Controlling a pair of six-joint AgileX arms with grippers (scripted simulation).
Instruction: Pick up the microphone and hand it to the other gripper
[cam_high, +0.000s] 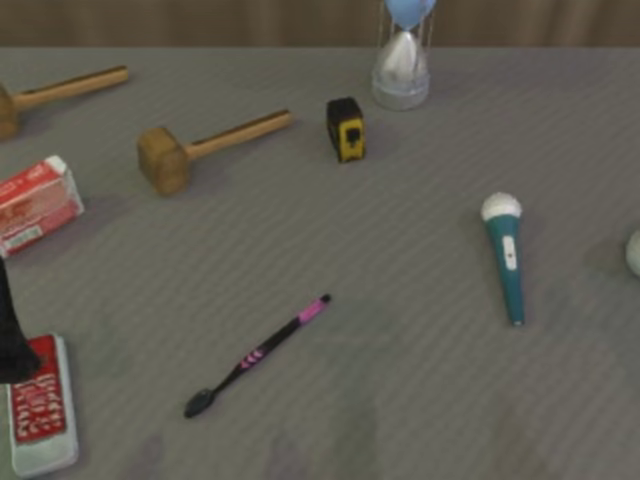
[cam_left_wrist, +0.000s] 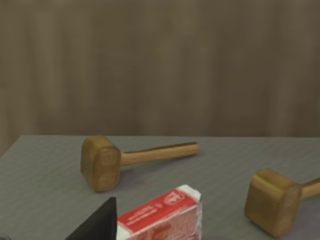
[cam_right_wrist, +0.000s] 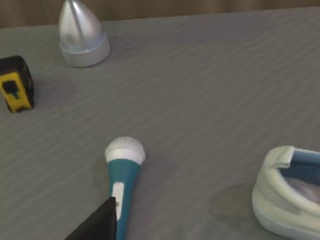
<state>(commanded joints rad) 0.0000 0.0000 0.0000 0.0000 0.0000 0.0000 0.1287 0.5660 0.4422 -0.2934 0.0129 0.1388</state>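
The microphone (cam_high: 505, 255) lies flat on the right half of the grey table, white head toward the far edge and teal handle toward the front. In the right wrist view the microphone (cam_right_wrist: 122, 175) sits just beyond one black finger (cam_right_wrist: 102, 222) of my right gripper. Nothing is held; the other finger is out of frame, and the gripper itself is out of the top view. My left gripper (cam_high: 10, 335) is parked at the left edge, open, with one finger (cam_left_wrist: 102, 222) showing beside a red box (cam_left_wrist: 162, 217).
A black and pink toothbrush (cam_high: 258, 355) lies mid-table. Two wooden mallets (cam_high: 200, 148) (cam_high: 50, 95), a yellow tape measure (cam_high: 345, 128) and an hourglass (cam_high: 402, 60) stand at the back. A red keypad device (cam_high: 40, 405) lies front left, a pale shoe (cam_right_wrist: 290, 190) far right.
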